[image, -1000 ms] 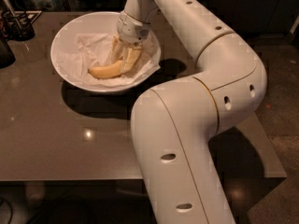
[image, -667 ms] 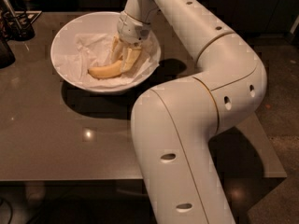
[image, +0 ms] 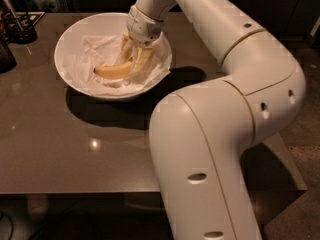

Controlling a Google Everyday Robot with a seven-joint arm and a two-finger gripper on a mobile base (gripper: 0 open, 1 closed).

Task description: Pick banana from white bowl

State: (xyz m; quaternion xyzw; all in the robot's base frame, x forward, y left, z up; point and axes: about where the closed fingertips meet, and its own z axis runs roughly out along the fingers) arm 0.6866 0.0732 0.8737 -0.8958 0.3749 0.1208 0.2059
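Observation:
A yellow banana [image: 111,70] is held in the white bowl [image: 67,39] just above crumpled white paper [image: 95,51]. The bowl sits at the far left of a brown table. My gripper [image: 133,64] reaches down into the bowl from the right. Its fingers [image: 142,59] straddle the banana's right end, and that end is hidden behind them. The banana's left part points left and is just off the paper.
A dark holder with utensils [image: 17,26] stands at the table's far left corner. My large white arm [image: 225,114] covers the right half of the view. The table's front edge [image: 75,190] runs below. Floor shows at the right.

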